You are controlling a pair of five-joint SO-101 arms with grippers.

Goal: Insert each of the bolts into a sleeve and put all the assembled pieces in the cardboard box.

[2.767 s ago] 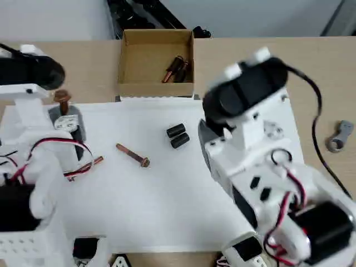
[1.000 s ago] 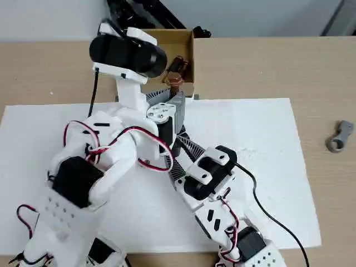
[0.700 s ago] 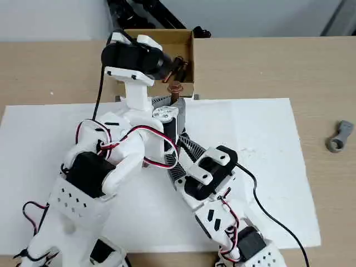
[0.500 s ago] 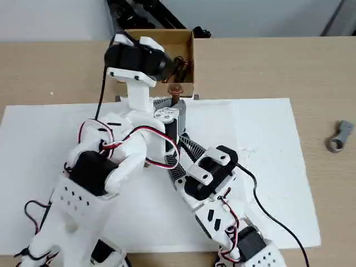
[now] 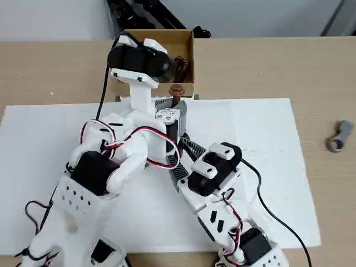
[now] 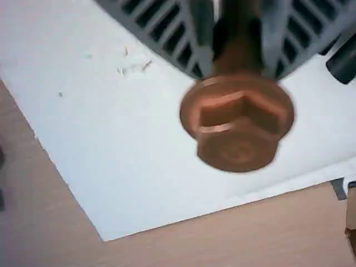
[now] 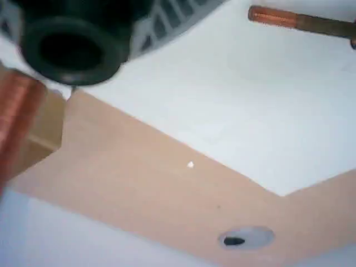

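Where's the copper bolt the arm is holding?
The bolt is clamped in the left claw, head sticking out. In the high view it is held just in front of the box, above the paper's far edge.

The high view looks steeply down from above the arms' side of the tabletop (image 5: 250, 67). It is wide enough to take in both arms, the white sheet (image 5: 261, 128) and the cardboard box (image 5: 167, 39) at the far edge. The left wrist view sits very close behind the left end effector (image 6: 236, 39), facing along it onto the head of the bolt (image 6: 236, 125). The right wrist view looks just as closely past the right end effector (image 7: 83, 16) and its sleeve (image 7: 75, 50). All three share the sheet's edge and the bare tabletop beyond it.
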